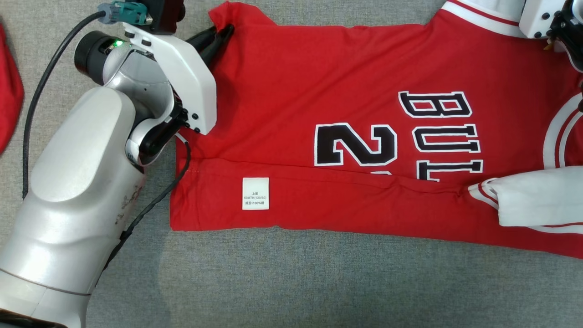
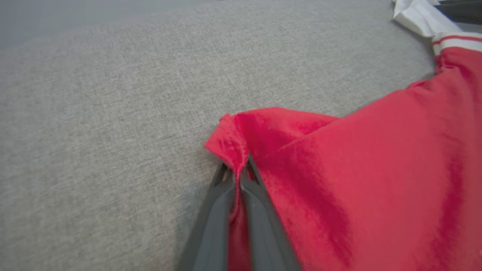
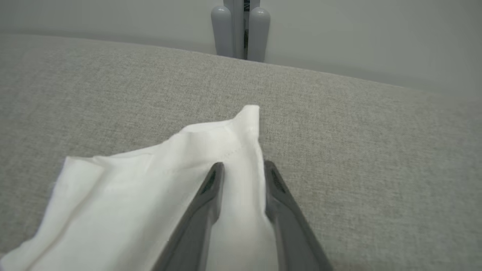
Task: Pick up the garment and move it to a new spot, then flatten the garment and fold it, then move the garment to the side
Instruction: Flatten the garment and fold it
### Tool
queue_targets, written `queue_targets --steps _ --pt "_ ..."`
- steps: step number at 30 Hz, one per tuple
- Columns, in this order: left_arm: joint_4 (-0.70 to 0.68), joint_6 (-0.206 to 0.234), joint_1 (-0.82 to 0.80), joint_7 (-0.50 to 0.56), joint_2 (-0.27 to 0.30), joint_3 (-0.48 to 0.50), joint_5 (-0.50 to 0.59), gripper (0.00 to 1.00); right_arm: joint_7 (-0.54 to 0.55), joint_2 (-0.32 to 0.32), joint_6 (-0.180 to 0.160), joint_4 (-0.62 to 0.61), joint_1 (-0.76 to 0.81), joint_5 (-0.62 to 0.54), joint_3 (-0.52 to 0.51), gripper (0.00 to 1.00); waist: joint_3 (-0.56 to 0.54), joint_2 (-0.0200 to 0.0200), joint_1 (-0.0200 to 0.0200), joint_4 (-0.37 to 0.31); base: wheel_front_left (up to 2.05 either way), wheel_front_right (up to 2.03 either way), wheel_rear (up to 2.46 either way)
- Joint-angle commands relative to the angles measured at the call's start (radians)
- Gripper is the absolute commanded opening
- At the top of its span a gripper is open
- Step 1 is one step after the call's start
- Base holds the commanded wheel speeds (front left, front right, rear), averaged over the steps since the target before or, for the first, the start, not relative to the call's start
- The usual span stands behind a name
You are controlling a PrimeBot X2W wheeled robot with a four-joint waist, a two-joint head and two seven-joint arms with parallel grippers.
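The grey cloth-covered counter point(image 1: 291, 282) carries the red garment point(image 1: 296, 91), which lies flat across the head view. Its hem end is at 9 o'clock and its neck end runs off at 3 o'clock. The long edge at 6 o'clock is already turned up over the body, so the white care label point(image 1: 255, 193) shows. A white near sleeve point(image 1: 537, 200) is folded in at 4 o'clock.

The pale left arm point(image 1: 77, 182) reaches up from 8 o'clock to the far hem corner point(image 2: 229, 139) at 11 o'clock. There the left jaws are clamped on the garment, and red cloth runs pinched between the dark fingers point(image 2: 214, 226). At 1 o'clock the right jaws stand apart, with a fold of the far white sleeve point(image 3: 150, 180) between the fingers point(image 3: 211, 199). I judge the gap too wide to be a pinch on cloth this thin.

The garment looks light, limp and somewhat slick. It would probably sag between two holds and slide rather than keep an edge. The best holds seem to be the stitched places, such as the hem corner and the sleeve seam, where doubled cloth gives the jaws some bite. Both layers need to be taken together, or the upper one may peel away. A second red cloth point(image 1: 9, 91) lies at 9 o'clock, well apart.
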Motion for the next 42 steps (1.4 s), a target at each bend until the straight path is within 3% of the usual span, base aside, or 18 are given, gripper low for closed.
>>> queue_targets --steps 1,10,20,31,35,42 --pt "0.015 -0.001 0.021 0.016 0.008 -0.016 -0.010 0.00 0.000 -0.007 0.000 0.014 -0.003 -0.009 -0.003 0.00 0.000 0.0000 0.0000 0.001 0.00 0.00 0.00" --pt "0.018 0.002 0.009 -0.031 0.037 -0.011 -0.031 0.00 -0.089 0.010 0.000 -0.001 -0.013 0.011 -0.015 0.00 -0.007 0.0000 0.0000 -0.003 0.00 0.00 0.00" --pt "-0.041 0.018 0.050 -0.099 0.061 0.024 -0.048 0.00 -0.239 -0.026 0.000 -0.167 0.084 0.160 0.014 0.00 -0.046 0.0000 0.0000 -0.038 0.00 0.00 0.00" --pt "-0.248 0.066 0.250 -0.169 0.143 0.091 -0.095 0.00 -0.312 -0.113 0.000 -0.509 0.457 0.301 0.005 0.00 -0.156 0.0000 0.0000 -0.101 0.00 0.00 0.00" --pt "-0.323 0.090 0.363 -0.207 0.165 0.126 -0.127 0.00 -0.326 -0.107 0.000 -0.622 0.618 0.319 -0.020 0.00 -0.196 0.0000 0.0000 -0.123 0.00 0.00 0.00" --pt "-0.375 0.120 0.570 -0.292 0.154 0.189 -0.214 0.00 -0.362 -0.041 0.000 -0.734 0.866 0.329 -0.047 0.00 -0.258 0.0000 0.0000 -0.153 0.00 0.00 0.00"
